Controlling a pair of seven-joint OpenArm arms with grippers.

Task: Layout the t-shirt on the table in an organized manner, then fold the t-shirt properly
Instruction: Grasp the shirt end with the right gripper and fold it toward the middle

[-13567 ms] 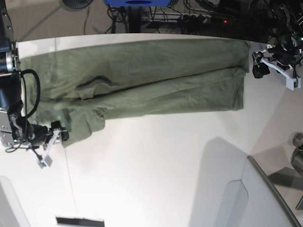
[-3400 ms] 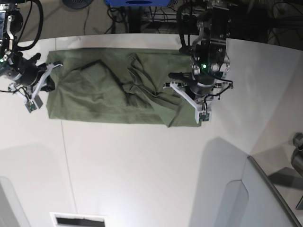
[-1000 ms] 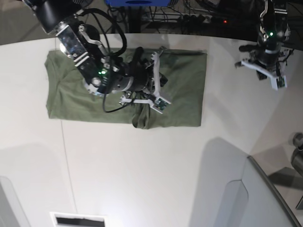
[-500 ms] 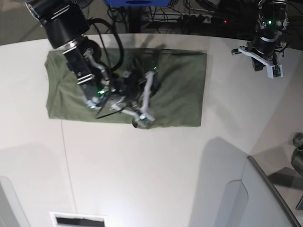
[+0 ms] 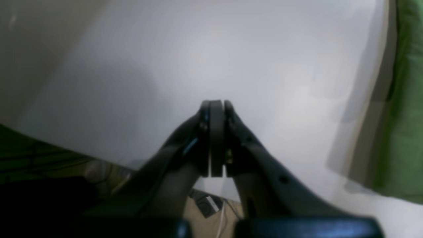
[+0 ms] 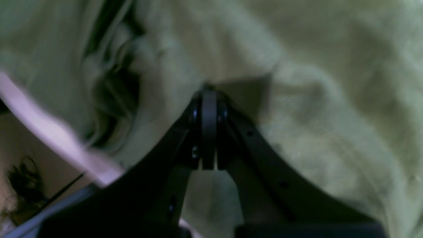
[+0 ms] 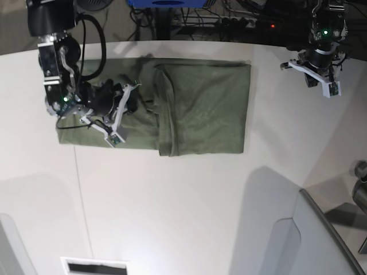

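The t-shirt (image 7: 195, 109) lies as a folded olive-green block on the table (image 7: 189, 212), toward the table's far edge, with a raised fold ridge running across it from the far side to the near side and a rumpled, darker patch on the half that the right arm covers. The right arm reaches down from beyond the table's far edge over that rumpled half of the t-shirt, its dark links bent at the wrist so that the right gripper (image 7: 117, 109) lies low and tilted steeply down over the cloth, pointing toward the fold ridge. In the right wrist view the right gripper (image 6: 209, 99) has its two jaws pressed flat together with no cloth seen between them, the tips just at or over the t-shirt (image 6: 297, 99) beside a bunched crease; whether they touch the fabric cannot be told. The left arm stands well apart from the t-shirt, over bare table near its far edge, its forearm dropping steeply from above so that the left gripper (image 7: 321, 77) hangs over the white surface. In the left wrist view the left gripper (image 5: 214, 109) is likewise closed on nothing, jaws meeting flush, with white table (image 5: 231, 49) under it and the edge of the t-shirt (image 5: 406, 99) at the side of that view
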